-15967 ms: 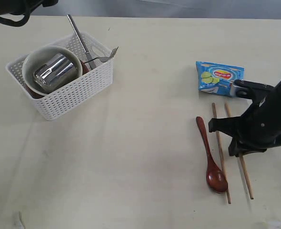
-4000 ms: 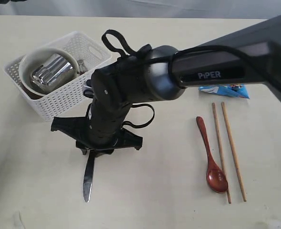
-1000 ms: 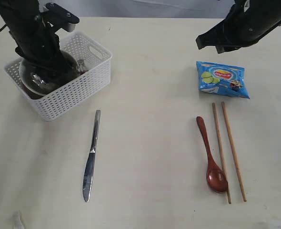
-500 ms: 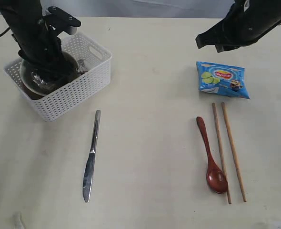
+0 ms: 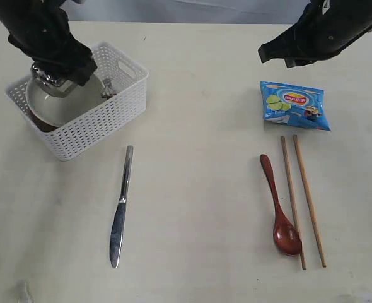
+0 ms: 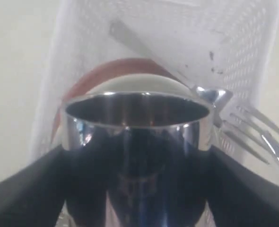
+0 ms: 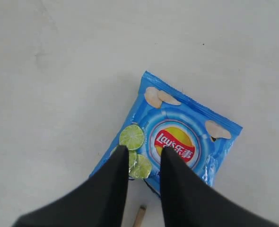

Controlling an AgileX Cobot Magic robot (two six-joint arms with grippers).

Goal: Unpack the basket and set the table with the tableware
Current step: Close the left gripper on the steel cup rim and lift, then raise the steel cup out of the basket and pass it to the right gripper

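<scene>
**Steel cup in my left gripper, above the basket**

My left gripper (image 6: 137, 158) pinches the cup (image 6: 135, 118) from both sides, and its fingers (image 6: 30, 189) stand wide against the wall of the cup. The cup hangs above the cream bowl (image 5: 63, 107), which sits in the white basket (image 5: 104, 120) on the left side of the table (image 5: 192, 82) in the exterior view. Under the bowl a red-brown plate (image 6: 113, 67) shows its edge. A fork (image 6: 253, 125) lies in the basket beside the bowl.

My right gripper (image 7: 144, 150) is above the blue snack packet (image 7: 177, 137). Its fingers stand a little apart, with nothing between them.

The knife (image 5: 120, 211) lies flat on the table, near the basket but not touching it. On the right side the wooden spoon (image 5: 279, 208) lies beside the two chopsticks (image 5: 308, 199), near the packet.
</scene>
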